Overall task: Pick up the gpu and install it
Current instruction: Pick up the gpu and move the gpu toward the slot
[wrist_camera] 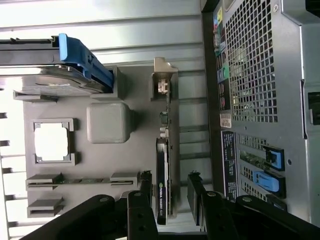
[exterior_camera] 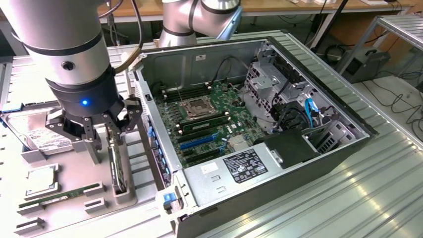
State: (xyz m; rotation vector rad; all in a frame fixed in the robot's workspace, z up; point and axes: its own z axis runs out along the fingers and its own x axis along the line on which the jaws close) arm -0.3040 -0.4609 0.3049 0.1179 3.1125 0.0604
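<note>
Here the fingers (wrist_camera: pixel 141 210) are part open, one on each side of the gpu (wrist_camera: pixel 167 130). The gpu stands on edge in a grey holder (exterior_camera: pixel 132 198) just beside the open computer case (exterior_camera: pixel 330 153). White lettering on the card's black edge reads NVIDIA QUADRO. The gripper (exterior_camera: pixel 104 144) points straight down from the upright arm (exterior_camera: pixel 66 44), beside the case.

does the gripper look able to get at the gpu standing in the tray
Probably yes. The gripper hangs open right over the gpu, which stands on edge in the grey tray, one finger to each side of it. Nothing lies between them; the computer case is close beside but apart.
</note>
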